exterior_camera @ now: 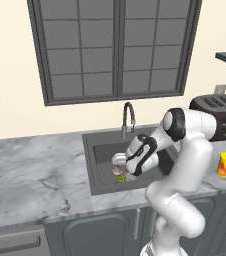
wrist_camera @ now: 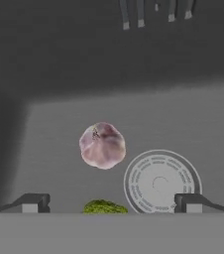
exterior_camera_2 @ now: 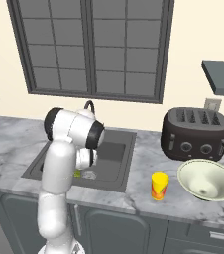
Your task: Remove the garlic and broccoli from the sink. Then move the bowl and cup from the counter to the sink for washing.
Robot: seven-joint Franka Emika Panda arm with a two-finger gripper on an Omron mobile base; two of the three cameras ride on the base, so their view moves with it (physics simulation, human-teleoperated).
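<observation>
Tool (wrist_camera: 111, 203) was fully open, holding nothing, hanging low inside the sink (exterior_camera: 99, 150); its two dark fingertips (wrist_camera: 34, 202) stood wide apart in the hand view, with the garlic (wrist_camera: 102, 145) ahead and between them, not touching either.

Garlic: rounded pinkish-white bulb, faintly mottled, lying on the flat dark grey basin floor; broccoli (wrist_camera: 104, 207) was a bumpy yellow-green clump at the bottom edge of the hand view, nearer the tool than the garlic, mostly cut off; flat whitish round drain disc (wrist_camera: 161, 182) with concentric slots sat just beside the garlic.

Sink was a rectangular recess with matte walls; dark curved gooseneck tap (exterior_camera: 128, 119) rose at its back edge.

Desk (exterior_camera: 30, 170) was grey-and-white veined marble over dark grey cabinets; cup (exterior_camera_2: 159, 186), bright yellow, tapered, with a red-orange patch, stood right of the sink near the front edge; bowl (exterior_camera_2: 207, 179), wide, shallow, pale cream-green, sat just beside it; a dark glossy four-slot toaster (exterior_camera_2: 196, 133) stood behind both.

Dark-framed gridded window (exterior_camera: 115, 47) above; wall outlet (exterior_camera_2: 212, 104) behind the toaster; no readable writing.
</observation>
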